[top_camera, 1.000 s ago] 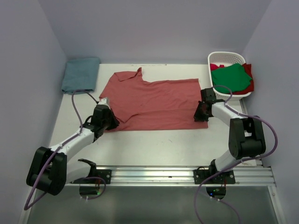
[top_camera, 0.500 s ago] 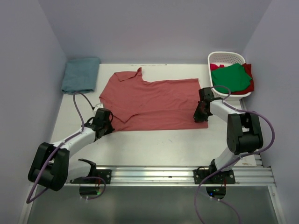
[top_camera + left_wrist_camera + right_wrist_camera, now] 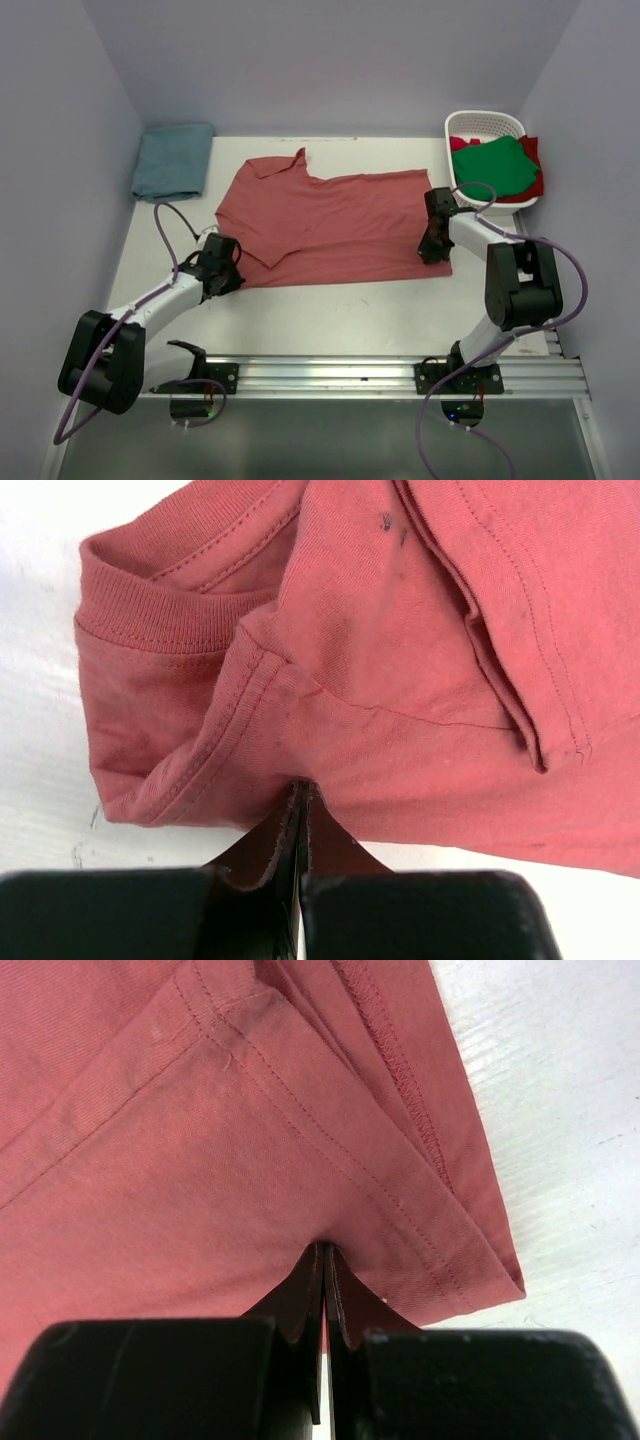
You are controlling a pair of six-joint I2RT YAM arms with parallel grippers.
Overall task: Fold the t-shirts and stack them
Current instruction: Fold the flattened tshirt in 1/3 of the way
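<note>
A faded brick-red t-shirt (image 3: 335, 220) with a collar lies spread flat mid-table, collar at the near left. My left gripper (image 3: 236, 279) is shut on its near left edge by the sleeve; the left wrist view shows the fingertips (image 3: 300, 786) pinched into bunched cloth (image 3: 400, 660). My right gripper (image 3: 430, 254) is shut on the shirt's near right corner, and in the right wrist view its tips (image 3: 323, 1249) bite the hemmed cloth (image 3: 200, 1130). A folded teal-blue t-shirt (image 3: 173, 158) lies at the far left. Green (image 3: 495, 166) and brighter red (image 3: 534, 184) t-shirts fill the basket.
A white slotted basket (image 3: 486, 121) stands at the far right corner, against the right wall. Purple walls close in the table on three sides. An aluminium rail (image 3: 330, 375) with both arm bases runs along the near edge.
Both grippers have drawn slightly toward the near edge with the shirt in them. The left gripper moved toward the near edge and slightly left, and the left sleeve now lies folded over.
</note>
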